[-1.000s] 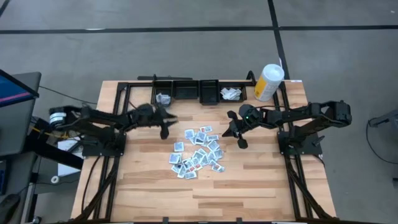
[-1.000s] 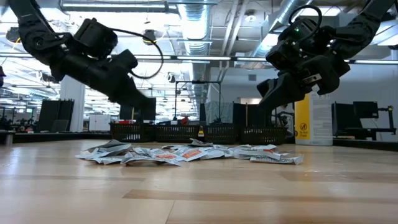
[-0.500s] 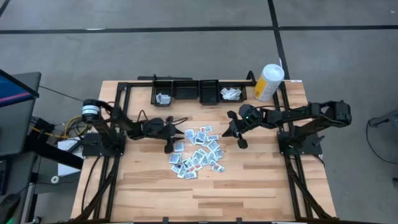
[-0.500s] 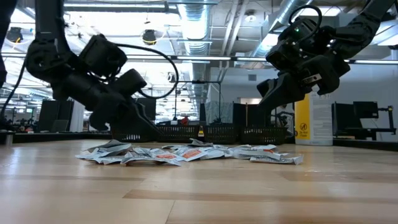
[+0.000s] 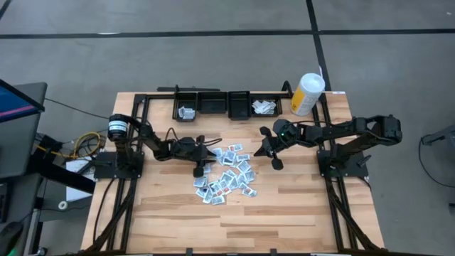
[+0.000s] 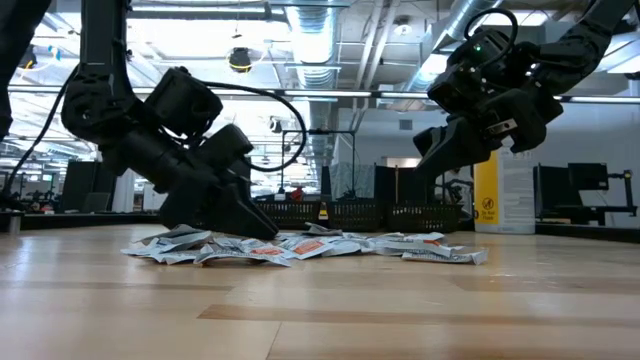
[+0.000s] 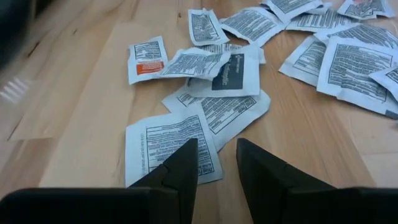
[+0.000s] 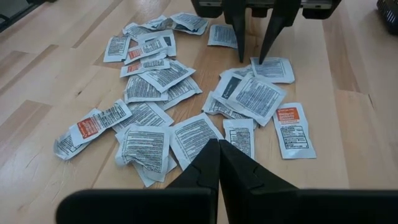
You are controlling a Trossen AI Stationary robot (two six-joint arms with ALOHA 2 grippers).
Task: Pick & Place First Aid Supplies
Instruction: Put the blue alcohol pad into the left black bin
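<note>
**Left pincer low over the packet pile; right pincer idle above it**

High view: I see the first aid packets scattered in a loose pile near the middle of the wooden bench. The left pincer reaches in from the left and sits at the pile's left edge. The right pincer is just beside the pile on its right. At the far edge stands a row of black bins; the left bin and the right bin each hold a few packets. A white-and-yellow canister stands just beside the right bin.

Low view: The left pincer is tilted down with its tips close to the bench, at the left part of the pile. The right pincer hangs clear above the right part of the pile.

Left wrist view: The left pincer's fingers stand spread with a narrow gap, nothing between them. One finger overlaps a white packet lying flat on the bench; I cannot tell whether it touches it. More packets lie beyond.

Right wrist view: The right pincer's fingers are pressed together, pinching nothing, above the near side of the pile. Across the pile the left pincer points down, its tips just beside a packet.
</note>
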